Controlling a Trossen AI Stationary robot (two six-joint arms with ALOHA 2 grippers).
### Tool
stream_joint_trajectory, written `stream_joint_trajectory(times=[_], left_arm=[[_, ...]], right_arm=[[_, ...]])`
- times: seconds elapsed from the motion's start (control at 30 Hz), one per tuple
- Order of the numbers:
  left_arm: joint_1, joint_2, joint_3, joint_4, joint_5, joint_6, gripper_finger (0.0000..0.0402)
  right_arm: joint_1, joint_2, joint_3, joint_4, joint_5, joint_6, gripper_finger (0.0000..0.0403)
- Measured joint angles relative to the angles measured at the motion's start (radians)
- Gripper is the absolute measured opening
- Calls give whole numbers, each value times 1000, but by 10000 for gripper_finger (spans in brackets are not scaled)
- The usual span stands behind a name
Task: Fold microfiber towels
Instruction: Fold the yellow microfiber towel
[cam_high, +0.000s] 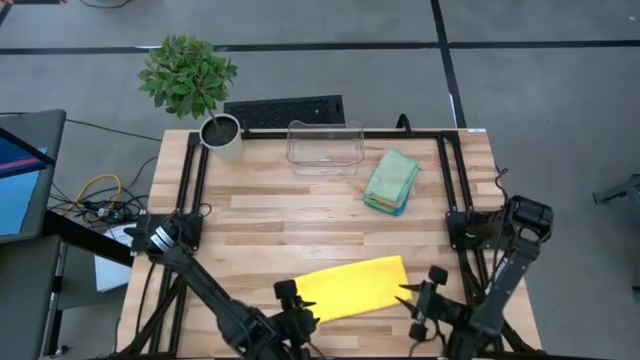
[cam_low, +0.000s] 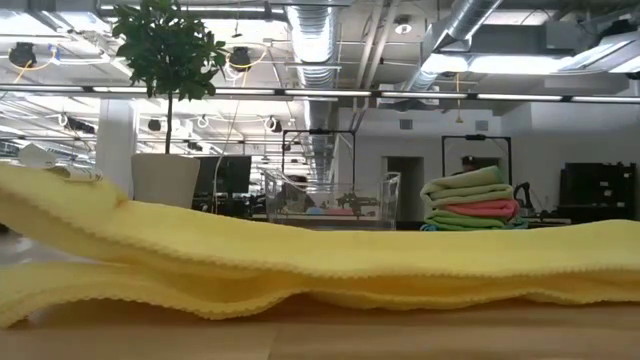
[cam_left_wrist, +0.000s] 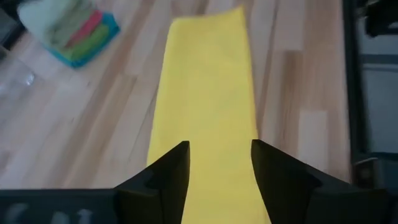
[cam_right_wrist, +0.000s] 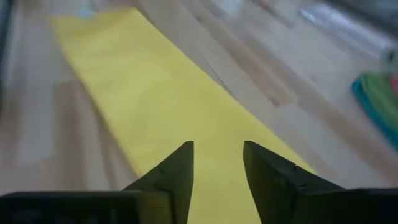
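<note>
left gripper (cam_high: 296, 303): fingers apart, holding nothing, at the yellow towel's (cam_high: 352, 287) 9 o'clock end
right gripper (cam_high: 421, 298): same deal at its 3 o'clock end, probably so both ends lift together
yellow towel: flat strip at the table's (cam_high: 300, 215) 6 o'clock edge
folded stack (cam_high: 391, 181): parked out of the way, 1 o'clock from the yellow one

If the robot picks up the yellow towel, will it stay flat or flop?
Probably flop: the yellow towel already lies folded in soft waves. It looks thin, so likely light. On the smooth wooden table it may slide when pushed.
</note>
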Motion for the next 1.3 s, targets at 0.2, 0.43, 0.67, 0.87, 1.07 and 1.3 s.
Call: stream_joint_trajectory(times=[0.2, 0.43, 0.67, 0.87, 1.07, 1.3], left_arm=[[3, 1, -193, 153, 32, -130, 148], [-42, 1, -371, 252, 52, -366, 131], [-78, 1, -480, 308, 26, -527, 125], [-78, 10, -531, 399, 26, -540, 125], [-76, 10, -561, 438, 39, -535, 125], [-70, 2, -550, 424, 95, -476, 125]], right_arm=[[-12, 1, -188, 278, -16, 41, 148], [-10, 1, -304, 484, -68, 36, 132], [-19, 2, -352, 521, -120, 41, 124], [-25, 2, -393, 590, -189, 41, 123], [-25, -2, -412, 611, -210, 40, 122], [-25, -69, -317, 488, -218, -48, 122]])
